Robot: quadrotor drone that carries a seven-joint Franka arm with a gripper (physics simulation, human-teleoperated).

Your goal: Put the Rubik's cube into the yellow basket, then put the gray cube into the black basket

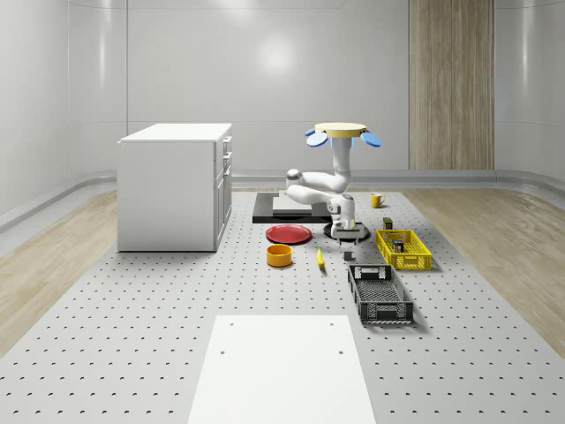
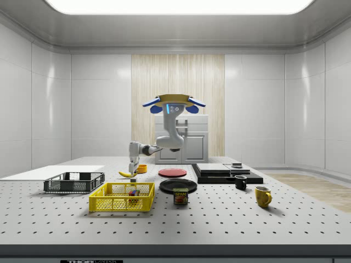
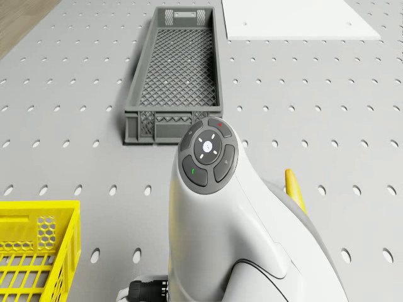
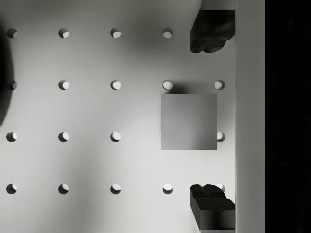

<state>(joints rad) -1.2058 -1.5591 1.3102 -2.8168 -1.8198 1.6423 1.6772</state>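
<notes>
1. Drone [image 1: 341,131]. Hovered above the desk [image 1: 132,353], over the ground between the red plate [image 1: 289,234] and the yellow basket [image 1: 403,249]; it rested on nothing. The arm hung down so that the gripper [image 4: 212,119] looked straight down at the work.

2. Fingers [image 4: 211,31]. Spread apart and released, one at the gray cube's 12 o'clock and one at its 6 o'clock in the wrist view, neither touching it. They held nothing. The spacing suited a straddle of the cube before a descent, as I judged it.

3. Gray cube [image 4: 189,121]. Sat flat on the desk, square to the rows of holes, directly below the gripper. In the whole-scene view it lay [image 1: 349,256] just short of the black basket [image 1: 380,295], which stood at about its 5 o'clock. The close placing made for a short carry.

4. Rubik's cube [image 2: 133,193]. A small many-coloured object lay inside the yellow basket in the side view; I took it for the Rubik's cube, so the first half of the task looked done.

5. Black basket. Open-topped, long side running away from the drone in the drone view [image 3: 175,69], ready to receive the gray cube.

6. Sundry. A banana [image 1: 320,258] lay at the gray cube's 9 o'clock in the whole-scene view, apart from it; a yellow bowl [image 1: 280,255] lay further that way.
</notes>
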